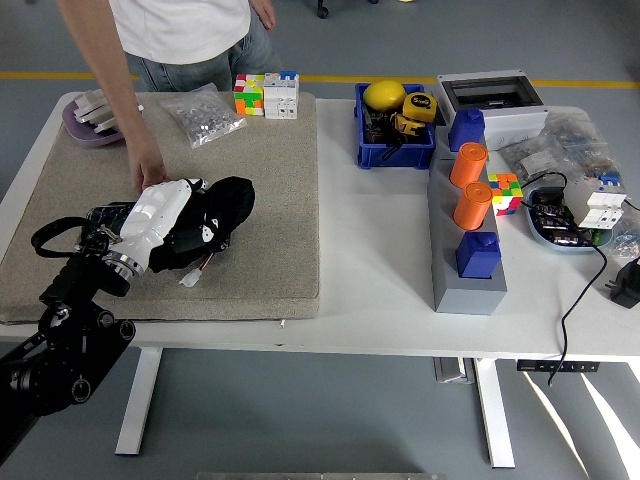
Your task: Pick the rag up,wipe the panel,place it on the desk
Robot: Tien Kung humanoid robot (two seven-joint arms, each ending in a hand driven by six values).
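My left hand (205, 225), white-shelled on a black arm, is shut on a black rag (232, 204) and presses it on the right end of the black panel (112, 215). The panel lies flat on the beige mat (270, 180), mostly covered by my hand; its left end shows, and a small white connector on wires (192, 276) pokes out below. A person at the far side rests a hand (150, 172) on the panel's back edge. My right arm is out of view.
On the mat's far edge lie a bag of small parts (205, 115) and cube puzzles (266, 94). A purple dish (92, 118) is at far left. A blue bin (394, 125), a grey rack with orange and blue cylinders (468, 215), and cables fill the right.
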